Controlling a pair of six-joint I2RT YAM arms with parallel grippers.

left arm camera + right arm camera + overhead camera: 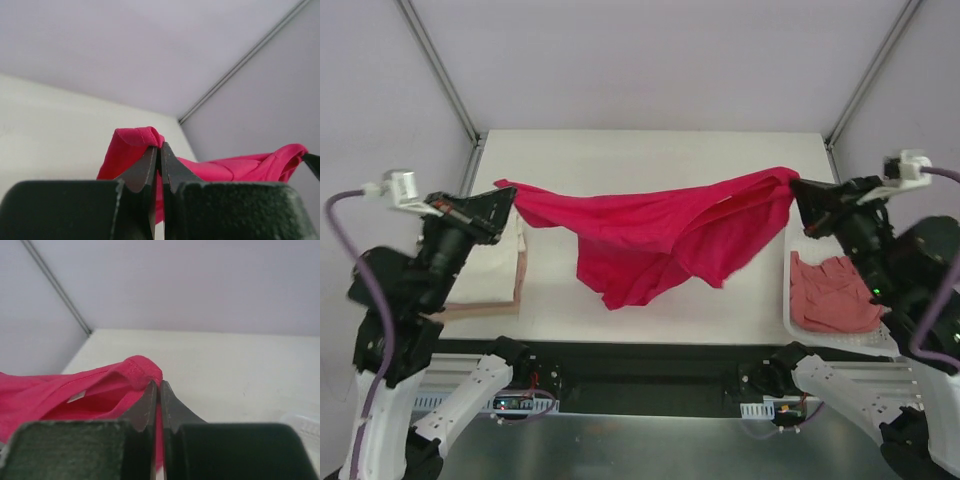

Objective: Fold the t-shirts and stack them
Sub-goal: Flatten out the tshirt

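- As the overhead view shows, the bright crimson-pink cloth t-shirt (660, 235) hangs stretched between left hand (505, 200) and right hand (798, 195), its middle sagging over the white counter (650, 155).
- Left wrist: left hand clamped on a bunched shirt edge.
- Right wrist: right hand pinched tight on a hemmed edge.

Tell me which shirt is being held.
The crimson t-shirt, strung between the left gripper and right gripper; the cream t-shirt lies at left, the salmon t-shirt at right.

No writing is legible anywhere; the small white tag (76, 397) inside the crimson t-shirt (640, 235) is too blurred to read.
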